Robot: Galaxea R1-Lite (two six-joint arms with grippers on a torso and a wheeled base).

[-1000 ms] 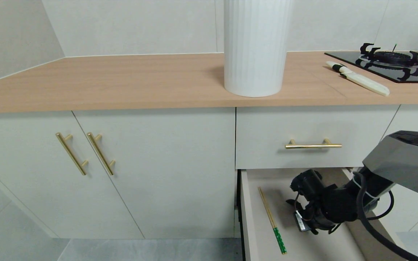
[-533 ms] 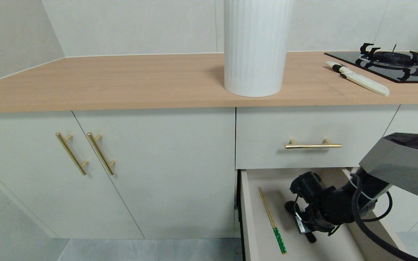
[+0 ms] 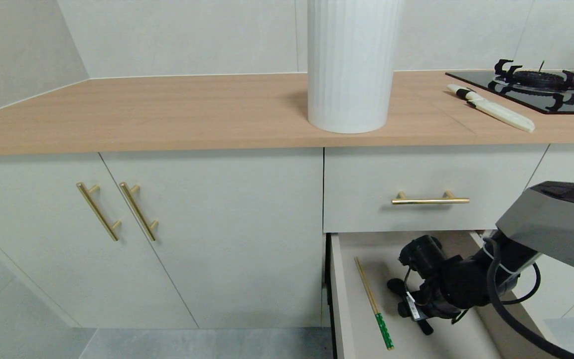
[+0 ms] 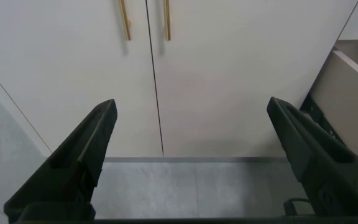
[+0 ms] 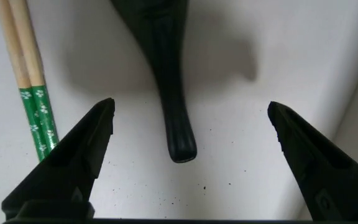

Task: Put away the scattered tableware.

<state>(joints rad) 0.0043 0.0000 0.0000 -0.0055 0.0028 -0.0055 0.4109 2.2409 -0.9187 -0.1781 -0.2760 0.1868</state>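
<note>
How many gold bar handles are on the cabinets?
3: the left door's gold bar handle, the neighbouring door's handle, the closed drawer's handle. The open drawer may hide another.

One wooden countertop (image 3: 167, 109) is in sight, along with one tall white ribbed cylindrical container (image 3: 350, 65), one knife with a cream blade and a black-and-white handle (image 3: 491, 107), and one black glass hob (image 3: 469, 76) with one black burner grate (image 3: 538, 80) fully in view. There are two wooden chopsticks with green patterned ends (image 3: 373, 304) and one black long-handled utensil (image 5: 176, 124). The pale cabinet front counts two doors (image 3: 237, 229), two drawers (image 3: 416, 169), one shut and one pulled out, and three slim brass bar handles (image 3: 430, 200).
</note>
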